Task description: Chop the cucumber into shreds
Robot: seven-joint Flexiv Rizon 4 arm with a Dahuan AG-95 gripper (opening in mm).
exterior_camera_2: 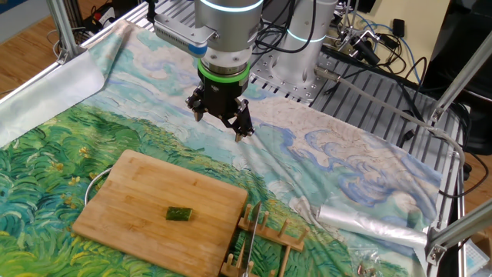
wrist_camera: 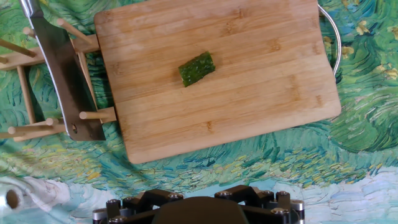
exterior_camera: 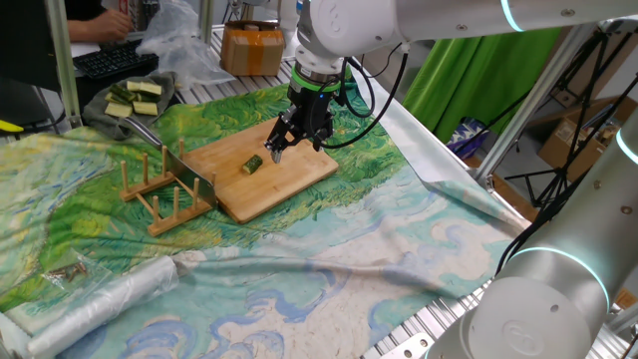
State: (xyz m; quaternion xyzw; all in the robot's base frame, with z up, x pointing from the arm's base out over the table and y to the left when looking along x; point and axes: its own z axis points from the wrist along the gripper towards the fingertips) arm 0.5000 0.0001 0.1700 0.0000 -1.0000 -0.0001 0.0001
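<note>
Cucumber (wrist_camera: 197,68) — light, firm, slick-skinned chunk lying on the board (wrist_camera: 249,99); likely to roll. My gripper (exterior_camera_2: 221,121) hangs wide open, empty — best pinched across its flat cut ends.

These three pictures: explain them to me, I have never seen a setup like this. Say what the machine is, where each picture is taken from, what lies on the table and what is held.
The machine is one robot arm ending in a two-finger gripper. Two pictures come from fixed cameras on different sides of the table; the third comes from a camera on the hand, looking down. On the painted cloth lies a wooden cutting board with a small cucumber chunk on it. Beside the board stands a wooden rack holding a knife. A tray of cut green sticks sits farther back. The gripper is open, pointing down above the scene, holding nothing.
</note>
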